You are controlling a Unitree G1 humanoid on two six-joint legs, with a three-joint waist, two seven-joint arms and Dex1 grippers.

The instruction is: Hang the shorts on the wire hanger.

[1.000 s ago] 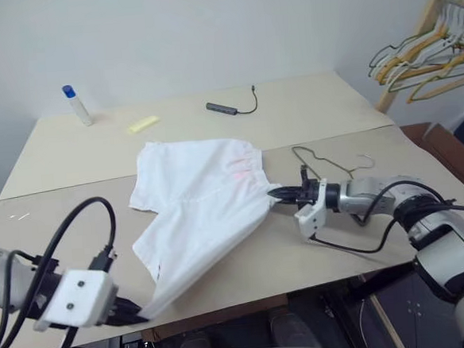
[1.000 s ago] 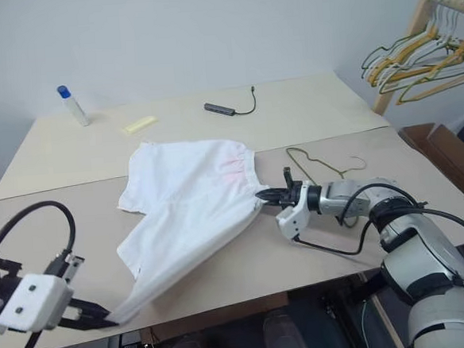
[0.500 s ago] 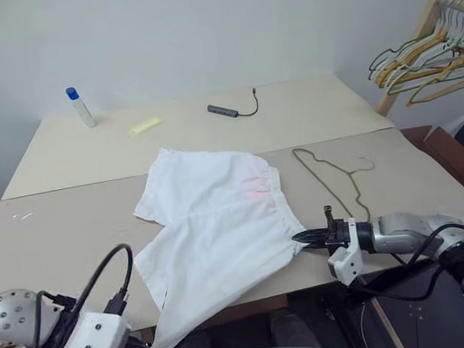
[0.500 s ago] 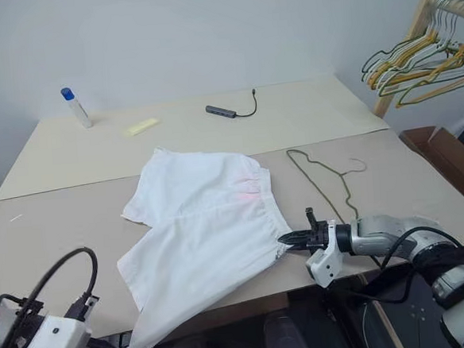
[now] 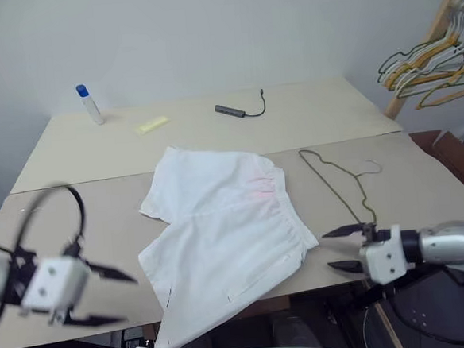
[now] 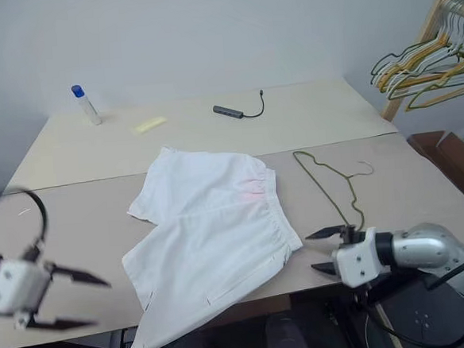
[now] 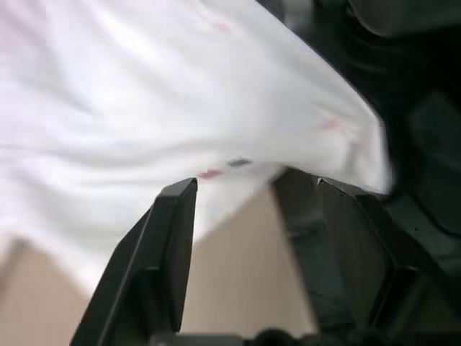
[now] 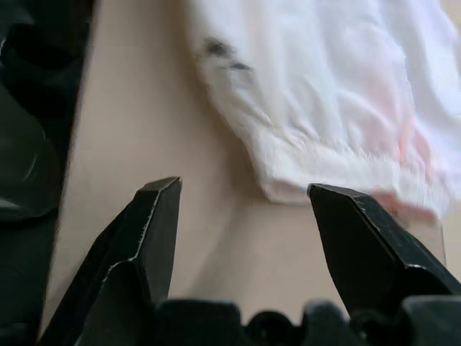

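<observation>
The white shorts (image 5: pixel 223 222) lie flat on the beige table (image 5: pixel 75 209), waistband toward the right; one leg droops over the table's near edge. The thin dark wire hanger (image 5: pixel 340 184) lies on the table just right of the waistband. My left gripper (image 5: pixel 113 295) hovers open off the near left, apart from the hanging leg. My right gripper (image 5: pixel 341 249) is open at the near right edge, a short gap from the waistband corner and below the hanger's near end. The right wrist view shows the waistband (image 8: pixel 338 162) beyond open fingers; the left wrist view shows the cloth (image 7: pixel 180 108).
A marker-like tube with a blue cap (image 5: pixel 90 103), a yellow slip (image 5: pixel 152 125) and a dark cable adapter (image 5: pixel 239 109) lie at the table's far side. A wooden rack with several hangers (image 5: pixel 434 52) stands at the far right.
Both grippers have opened and let go of the shorts. The right gripper drew back right of the waistband; the left gripper rose at the near left. The shorts now rest on the table.
</observation>
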